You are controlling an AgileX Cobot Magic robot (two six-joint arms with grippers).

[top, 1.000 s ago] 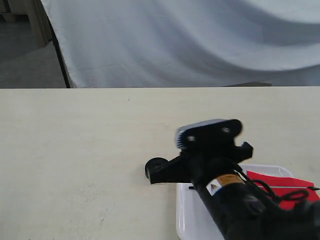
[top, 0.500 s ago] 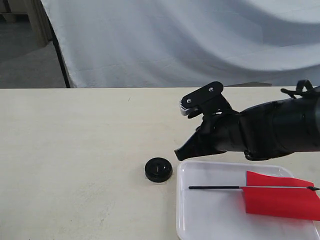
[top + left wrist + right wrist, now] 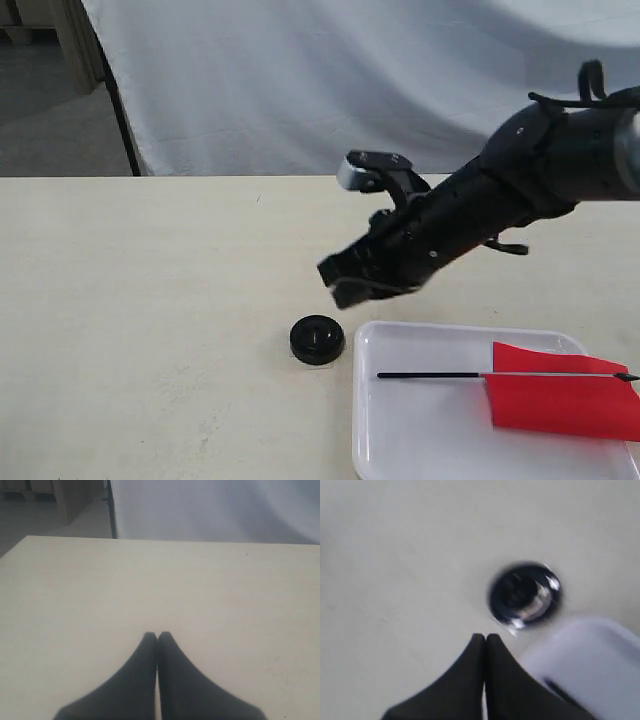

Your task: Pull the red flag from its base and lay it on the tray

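Observation:
The red flag (image 3: 560, 400) lies flat in the white tray (image 3: 400, 440) at the front right, its thin black pole (image 3: 430, 376) pointing left. The round black base (image 3: 318, 339) sits on the table just left of the tray, and shows blurred in the right wrist view as the base (image 3: 525, 594) beside the tray's corner (image 3: 590, 665). My right gripper (image 3: 338, 282) hangs above the table behind the base, shut and empty; its fingertips (image 3: 485, 639) meet. My left gripper (image 3: 157, 636) is shut over bare table and is out of the exterior view.
A white cloth backdrop (image 3: 380, 80) hangs behind the table's far edge. A dark post (image 3: 120, 110) stands at the back left. The pale table (image 3: 150, 300) stretches wide to the left of the base.
The right arm has swung clear of the tray, its gripper now a little lower and behind the base. The flag stays lying in the tray.

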